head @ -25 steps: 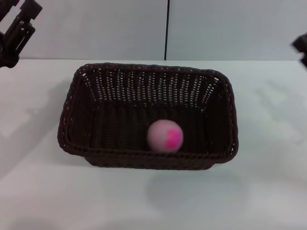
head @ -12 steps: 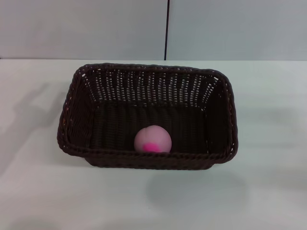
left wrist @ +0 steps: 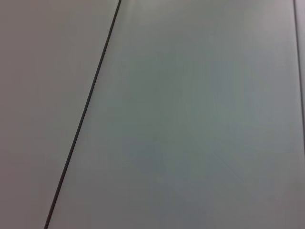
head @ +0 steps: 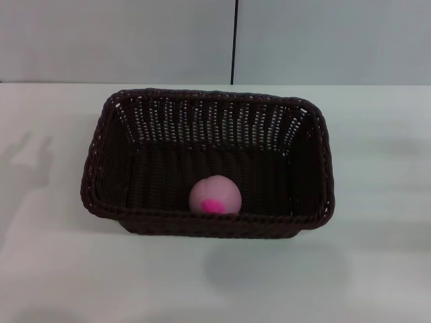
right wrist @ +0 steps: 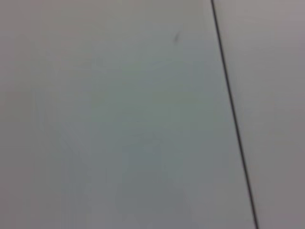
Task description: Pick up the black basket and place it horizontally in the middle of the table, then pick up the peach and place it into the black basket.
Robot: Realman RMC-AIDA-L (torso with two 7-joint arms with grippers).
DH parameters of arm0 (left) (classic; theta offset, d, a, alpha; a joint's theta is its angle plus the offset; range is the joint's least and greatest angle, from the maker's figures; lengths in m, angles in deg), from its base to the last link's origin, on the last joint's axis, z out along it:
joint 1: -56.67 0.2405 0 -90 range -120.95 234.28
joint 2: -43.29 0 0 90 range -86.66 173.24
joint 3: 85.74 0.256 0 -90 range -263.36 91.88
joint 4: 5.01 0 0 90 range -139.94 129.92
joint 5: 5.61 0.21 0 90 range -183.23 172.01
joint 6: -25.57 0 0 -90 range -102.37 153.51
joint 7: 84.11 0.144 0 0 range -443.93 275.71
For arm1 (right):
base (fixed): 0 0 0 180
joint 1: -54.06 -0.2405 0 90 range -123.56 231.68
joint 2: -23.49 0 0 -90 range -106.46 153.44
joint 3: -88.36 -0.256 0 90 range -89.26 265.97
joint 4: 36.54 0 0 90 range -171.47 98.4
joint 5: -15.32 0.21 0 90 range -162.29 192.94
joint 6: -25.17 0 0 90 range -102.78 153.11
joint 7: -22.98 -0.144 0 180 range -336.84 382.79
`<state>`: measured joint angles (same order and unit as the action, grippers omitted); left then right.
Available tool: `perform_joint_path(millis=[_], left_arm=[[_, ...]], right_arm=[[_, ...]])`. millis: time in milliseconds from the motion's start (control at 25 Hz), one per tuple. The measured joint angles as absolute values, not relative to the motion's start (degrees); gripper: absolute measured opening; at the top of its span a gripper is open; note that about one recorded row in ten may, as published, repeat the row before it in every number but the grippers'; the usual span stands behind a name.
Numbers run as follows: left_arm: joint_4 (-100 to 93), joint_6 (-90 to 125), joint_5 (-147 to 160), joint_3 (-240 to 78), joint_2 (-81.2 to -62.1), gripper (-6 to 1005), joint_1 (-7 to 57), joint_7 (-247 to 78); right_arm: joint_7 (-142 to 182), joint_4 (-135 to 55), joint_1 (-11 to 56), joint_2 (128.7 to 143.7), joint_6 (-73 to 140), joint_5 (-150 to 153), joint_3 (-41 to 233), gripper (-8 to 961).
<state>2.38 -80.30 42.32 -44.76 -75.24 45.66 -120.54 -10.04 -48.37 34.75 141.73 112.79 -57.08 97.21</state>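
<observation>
A white surface [head: 377,269] runs back to a pale grey wall with one dark vertical seam [head: 235,40]; the left gripper is partly open; the right gripper is not in view, so its state cannot be told; the basket [head: 108,168] lies lengthwise mid-surface; the peach [head: 214,195] rests inside, against its near wall.

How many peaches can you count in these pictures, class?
1. The peach lies inside the basket, against its near wall, on the table. The near wall could hide little else.
</observation>
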Motion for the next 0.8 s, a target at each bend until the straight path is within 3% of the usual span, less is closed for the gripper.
perform_joint_path(millis=[160, 680, 800], left_arm=[[2.2, -79.0, 42.3, -45.1, -74.93, 287, 45.1, -120.2], [2.4, -75.3, 42.5, -49.6, -75.03, 75, 42.5, -119.6], [2.4, -75.0, 42.4, -50.1, -74.97, 75, 41.9, -119.5]], right_arm=[[-10.0, -47.1, 34.4, 142.43, 113.1, -57.1, 94.5, 492], [-10.1, -42.4, 33.5, 142.6, 113.7, -57.1, 92.1, 492], [-10.1, -42.4, 33.4, 142.59, 113.7, -57.1, 92.1, 492]])
